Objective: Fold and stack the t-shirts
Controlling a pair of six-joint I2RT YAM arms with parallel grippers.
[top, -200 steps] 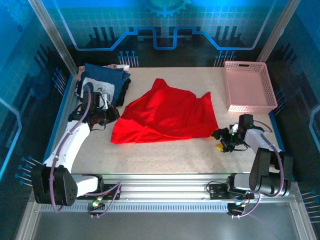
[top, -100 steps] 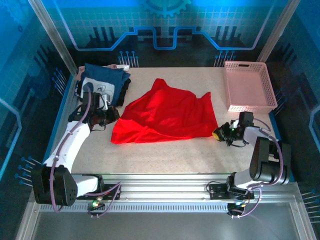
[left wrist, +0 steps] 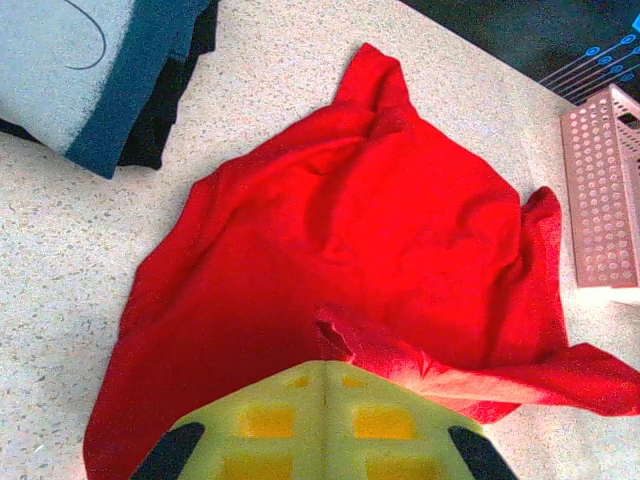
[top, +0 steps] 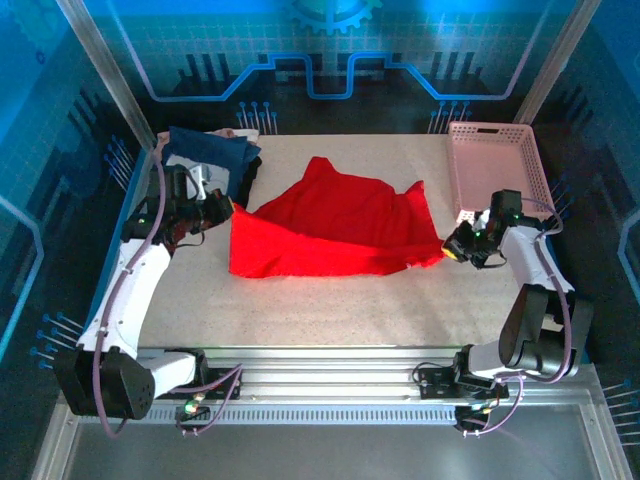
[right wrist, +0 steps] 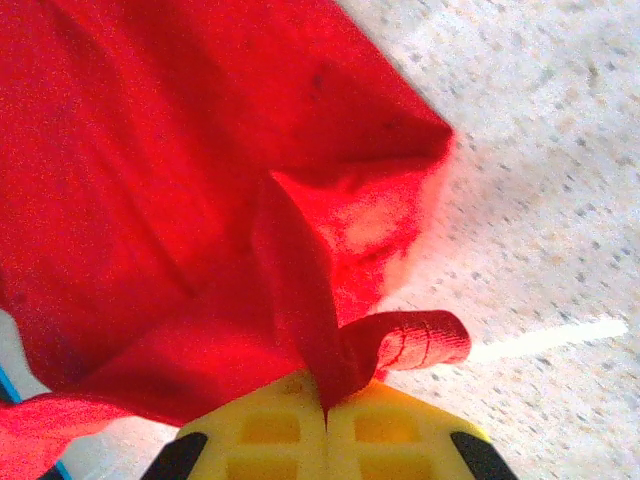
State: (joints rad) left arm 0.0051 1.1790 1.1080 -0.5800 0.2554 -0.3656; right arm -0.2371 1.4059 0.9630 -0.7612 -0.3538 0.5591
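Two corners of the red shirt (top: 330,225) are pinched now; a second ago it was one.

Changes:
- Right tool (top: 455,248) was off the shirt's near-right hem, jaws part open and empty. It has moved in and clamped that corner. Right wrist view: a rolled bit of hem is nipped in the closed right tool (right wrist: 325,395).
- Left tool (top: 222,212) was already closed. It has moved mostly straight up, taking the shirt's left corner with it. Left wrist view: cloth is bunched at the closed left tool (left wrist: 325,365).
- The shirt's left edge is now drawn up toward the left tool, and the near-left corner has shifted in a little. The right corner is tugged out toward the basket (top: 500,128).

Position: the red shirt is mid-tabletop (top: 350,310), rumpled, between the navy shirt (top: 210,148) at far left and the basket at far right. It touches neither, as far as I can tell.

Read: both ends are held, so it looks set for a lift-and-spread. No fold is made yet on the red one. The navy one looks folded already, so it's the likely stack base.

Writing: none legible. Navy shirt (left wrist: 90,70) shows a pale grey print panel with a thin dark curved line, no letters. No print is visible on the red shirt. The back wall (top: 320,45) has blue circuit and gear graphics, no words. Basket unmarked.
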